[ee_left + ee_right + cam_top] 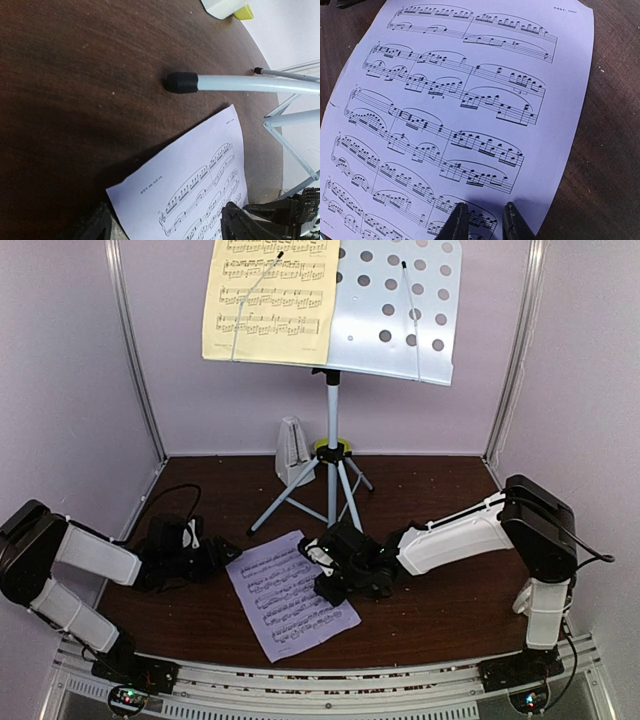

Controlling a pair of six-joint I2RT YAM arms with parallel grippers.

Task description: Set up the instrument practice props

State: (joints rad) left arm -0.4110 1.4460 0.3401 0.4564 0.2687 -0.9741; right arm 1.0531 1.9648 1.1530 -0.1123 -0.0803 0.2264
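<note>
Bright, even light; a soft shadow edges the lilac sheet on the counter; top view's edges bow.

We've got the white perforated music stand upright on its grey tripod, yellow sheet on its left half, lilac sheet flat, face up, just before the legs, small white metronome upright behind them

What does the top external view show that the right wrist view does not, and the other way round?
Only the top view: the stand holding the yellow sheet, the metronome near it, and the left gripper. Only the right wrist view: the single printed notes, and the small gap between the fingertips of the right gripper. Both: the lilac sheet lying flat on the table, with the right gripper over its edge.
</note>
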